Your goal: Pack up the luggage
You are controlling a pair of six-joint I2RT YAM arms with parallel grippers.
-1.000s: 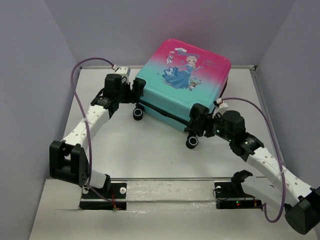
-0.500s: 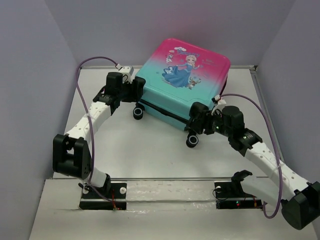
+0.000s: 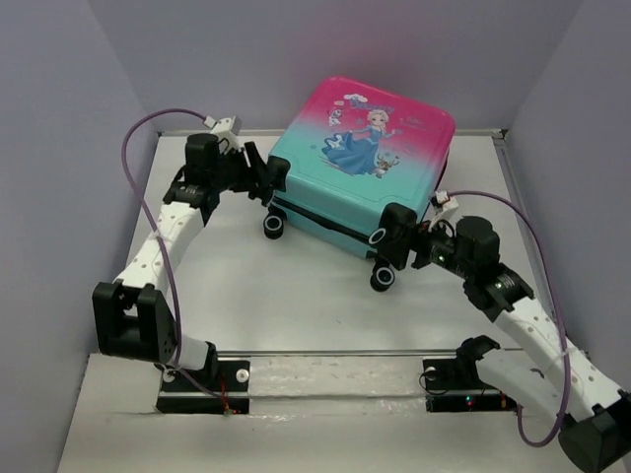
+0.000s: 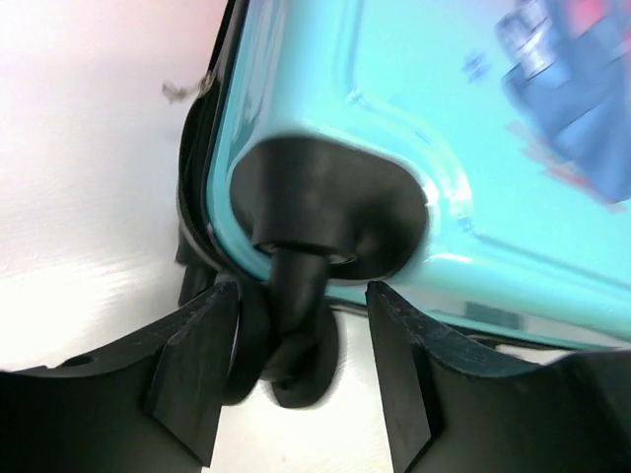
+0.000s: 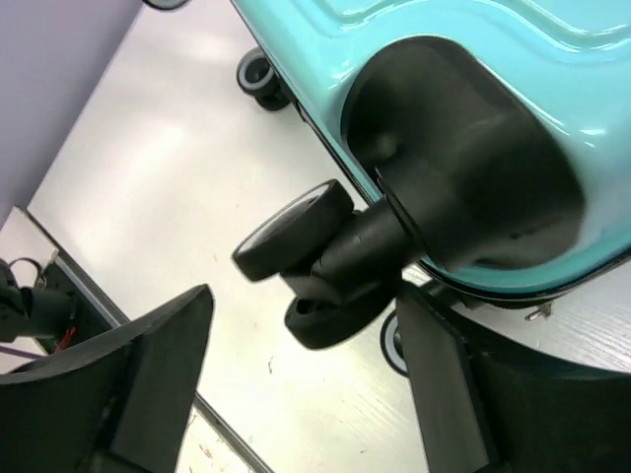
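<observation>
**Suitcase (image 3: 360,168) lies flat, wheels toward the arms**

The closed suitcase lies printed side up on the far half of the desk (image 3: 296,305), right of the middle. Its teal wheeled end faces the arms. Its length runs back and to the right, to the pink end by the rear wall. The left pincer (image 4: 301,325) is spread, with one finger on each side of the left corner wheel (image 4: 296,360). The right pincer (image 5: 306,335) is spread wide around the right corner wheel (image 5: 291,232).
</observation>
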